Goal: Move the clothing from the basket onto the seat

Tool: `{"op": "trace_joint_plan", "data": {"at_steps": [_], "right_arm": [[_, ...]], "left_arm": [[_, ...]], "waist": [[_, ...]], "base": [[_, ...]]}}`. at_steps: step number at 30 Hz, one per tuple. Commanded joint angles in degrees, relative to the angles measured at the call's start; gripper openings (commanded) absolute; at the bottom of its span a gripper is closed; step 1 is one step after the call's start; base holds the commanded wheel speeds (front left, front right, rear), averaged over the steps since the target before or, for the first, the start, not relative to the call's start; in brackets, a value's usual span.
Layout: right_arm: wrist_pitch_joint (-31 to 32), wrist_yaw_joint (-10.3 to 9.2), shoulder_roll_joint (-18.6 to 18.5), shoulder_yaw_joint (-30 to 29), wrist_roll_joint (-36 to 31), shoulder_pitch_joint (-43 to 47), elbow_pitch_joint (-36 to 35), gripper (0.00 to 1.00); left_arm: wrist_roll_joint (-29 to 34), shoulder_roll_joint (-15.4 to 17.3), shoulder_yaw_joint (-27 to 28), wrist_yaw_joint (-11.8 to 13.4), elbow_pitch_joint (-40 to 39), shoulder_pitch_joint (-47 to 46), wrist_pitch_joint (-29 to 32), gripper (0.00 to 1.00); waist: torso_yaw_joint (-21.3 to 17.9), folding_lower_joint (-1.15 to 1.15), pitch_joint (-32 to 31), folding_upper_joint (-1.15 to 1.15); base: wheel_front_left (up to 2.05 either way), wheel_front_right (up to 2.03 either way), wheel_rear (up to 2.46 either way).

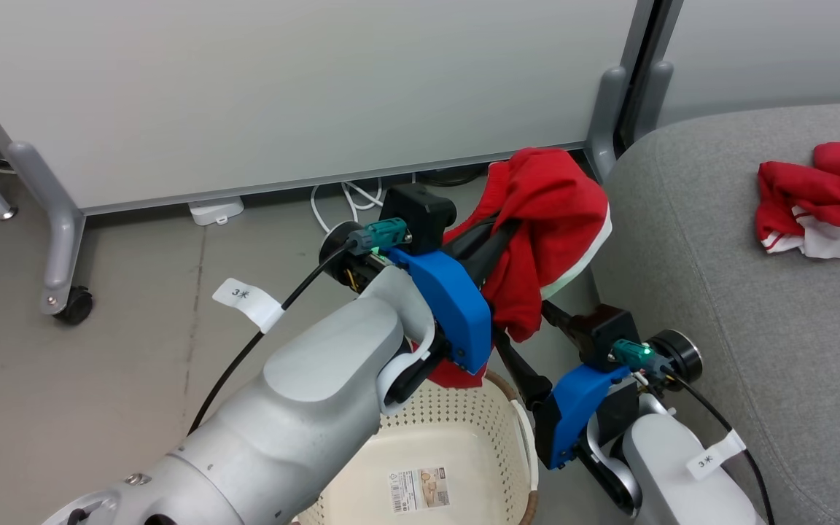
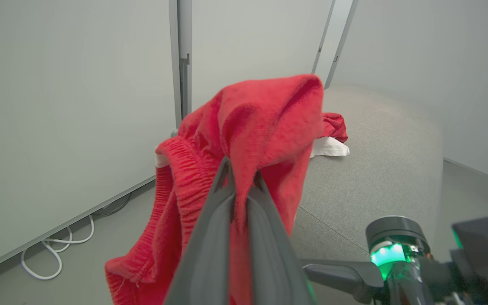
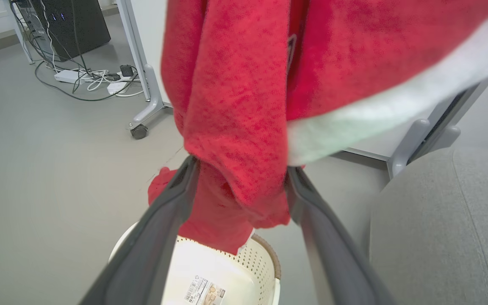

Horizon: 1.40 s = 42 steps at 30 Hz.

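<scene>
Cream basket (image 1: 464, 417), label (image 1: 420, 489) on base

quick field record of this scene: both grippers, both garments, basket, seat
left gripper: shut on the held red garment, above the basket
right gripper: open, fingers either side of the garment's hanging end
held red garment: draped over the left fingers, white panel showing
second red garment: lying on the seat
basket: on the floor, base label showing
seat: grey, on the robot's right of the basket
</scene>
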Motion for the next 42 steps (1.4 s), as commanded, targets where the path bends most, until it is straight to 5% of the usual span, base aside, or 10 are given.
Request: {"op": "trace_joint_plan", "data": {"at_steps": [1, 14, 15, 16, 18, 30, 32, 36, 39, 42], "right_arm": [[-0.6, 0.02, 0.0, 1.1, 1.0, -1.7, 1.3, 1.0], [-3.4, 0.03, 0.0, 6.4, 6.6, -7.6, 10.5, 1.0], [-3.4, 0.03, 0.0, 6.7, 7.1, -7.8, 11.0, 0.92], [-3.4, 0.02, 0.0, 6.9, 7.5, -8.0, 11.4, 0.47], [-3.8, 0.03, 0.0, 7.4, 8.2, -8.6, 12.0, 0.0], [-6.0, 0.03, 0.0, 8.6, 10.1, -10.0, 14.7, 0.0], [-6.2, 0.03, 0.0, 8.7, 10.3, -10.0, 15.1, 0.0], [-6.5, 0.02, 0.0, 8.9, 10.6, -10.3, 15.7, 0.0], [-6.6, 0.02, 0.0, 9.0, 10.8, -10.5, 16.1, 0.0], [-6.7, 0.03, 0.0, 9.1, 11.0, -10.6, 16.5, 0.0]], "left_arm": [[-0.4, 0.0, -0.4, -0.1, -0.1, -0.9, -0.3, 0.0], [-2.5, -0.2, -2.8, -0.1, 0.2, -1.1, -0.8, 0.0], [-2.7, -0.2, -2.9, -0.1, 0.2, -1.2, -0.8, 0.0], [-2.7, -0.2, -3.0, -0.1, 0.3, -1.3, -0.8, 0.0], [-2.9, -0.2, -3.2, -0.1, 0.4, -1.5, -0.9, 0.0], [-3.6, -0.2, -4.2, -0.1, 1.4, -1.7, -1.6, 0.0], [-3.6, -0.2, -4.3, -0.1, 1.6, -1.7, -1.8, 0.22], [-3.8, -0.2, -4.5, -0.1, 1.9, -1.8, -2.0, 0.47], [-3.9, -0.2, -4.7, -0.1, 2.0, -1.9, -2.3, 1.0], [-4.0, -0.2, -4.9, -0.1, 2.2, -1.9, -2.4, 1.0]], "waist": [[0.0, -0.01, -0.2, 0.0], [0.3, -0.01, -1.5, 0.0], [0.3, -0.01, -1.5, 0.0], [0.3, -0.01, -1.5, 0.0], [0.2, -0.01, -1.4, 0.0], [-0.2, -0.01, -1.6, 0.0], [-0.3, -0.01, -1.7, 0.0], [-0.4, -0.01, -1.8, 0.0], [-0.5, -0.01, -1.9, 0.0], [-0.5, -0.01, -1.9, 0.0]], "base": [[0.0, 0.0, 0.0], [0.0, 0.0, 0.0], [0.0, 0.0, 0.0], [0.0, 0.0, 0.0], [0.0, 0.0, 0.0], [0.0, 0.0, 0.0], [0.0, 0.0, 0.0], [0.0, 0.0, 0.0], [0.0, 0.0, 0.0], [0.0, 0.0, 0.0]]}}
